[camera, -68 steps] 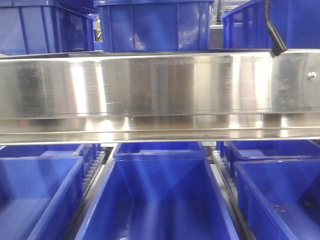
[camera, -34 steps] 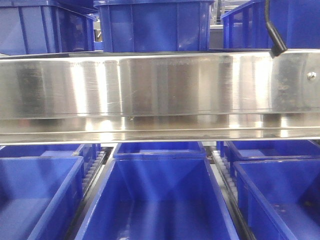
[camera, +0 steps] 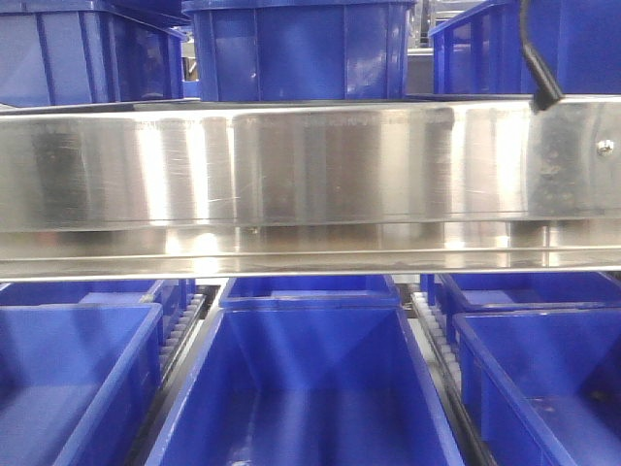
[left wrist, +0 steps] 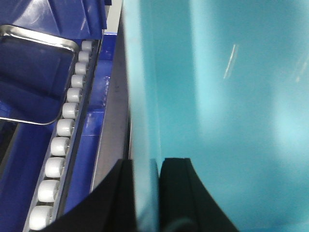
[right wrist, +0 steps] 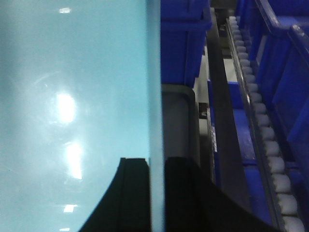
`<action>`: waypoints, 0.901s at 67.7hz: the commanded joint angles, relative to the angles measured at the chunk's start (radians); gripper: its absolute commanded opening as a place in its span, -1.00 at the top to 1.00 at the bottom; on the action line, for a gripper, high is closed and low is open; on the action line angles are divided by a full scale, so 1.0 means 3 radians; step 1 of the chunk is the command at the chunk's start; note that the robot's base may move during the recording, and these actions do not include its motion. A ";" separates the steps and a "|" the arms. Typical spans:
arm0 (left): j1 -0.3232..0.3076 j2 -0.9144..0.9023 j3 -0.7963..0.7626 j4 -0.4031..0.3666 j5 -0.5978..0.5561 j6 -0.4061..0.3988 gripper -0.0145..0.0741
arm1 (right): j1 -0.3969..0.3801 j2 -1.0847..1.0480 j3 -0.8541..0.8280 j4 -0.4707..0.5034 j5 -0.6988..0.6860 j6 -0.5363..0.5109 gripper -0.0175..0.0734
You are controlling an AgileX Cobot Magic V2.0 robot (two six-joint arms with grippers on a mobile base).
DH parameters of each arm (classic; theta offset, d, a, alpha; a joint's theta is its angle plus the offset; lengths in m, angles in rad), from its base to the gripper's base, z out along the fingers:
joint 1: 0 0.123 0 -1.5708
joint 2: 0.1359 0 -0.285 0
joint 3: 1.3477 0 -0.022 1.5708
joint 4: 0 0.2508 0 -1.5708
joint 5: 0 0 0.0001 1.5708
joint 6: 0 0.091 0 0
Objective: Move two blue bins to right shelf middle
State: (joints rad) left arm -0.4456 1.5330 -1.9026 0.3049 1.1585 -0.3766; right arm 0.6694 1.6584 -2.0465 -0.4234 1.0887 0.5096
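1. my left gripper [left wrist: 145, 174] is clamped tight on a wall of the pale blue bin [left wrist: 217, 96], just right of the roller track [left wrist: 58, 145].
2. my right gripper [right wrist: 154, 171] pinches its other wall.
3. seemingly carried, not yet shelved.

Left hand [left wrist: 147, 166], right hand [right wrist: 155, 164] — black curved fingers [left wrist: 181, 193]

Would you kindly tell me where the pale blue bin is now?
The bin is between the arms: the left gripper clamps one wall beside the roller track, the right gripper the opposite wall. The front view does not show it.
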 commanded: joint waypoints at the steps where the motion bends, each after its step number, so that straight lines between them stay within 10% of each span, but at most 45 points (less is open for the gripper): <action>1: -0.0011 -0.0074 -0.0055 -0.0038 -0.0287 0.0008 0.92 | 0.0012 -0.0085 -0.0050 0.0010 -0.0402 -0.0009 0.98; 61: -0.0011 -0.0074 -0.0055 -0.0033 -0.0544 0.0008 0.92 | 0.0005 -0.0081 -0.0050 0.0012 0.0019 -0.0009 0.98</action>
State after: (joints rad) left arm -0.4456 1.5286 -1.9026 0.2948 1.1143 -0.3711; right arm 0.6694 1.6584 -2.0465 -0.4214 1.1603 0.5096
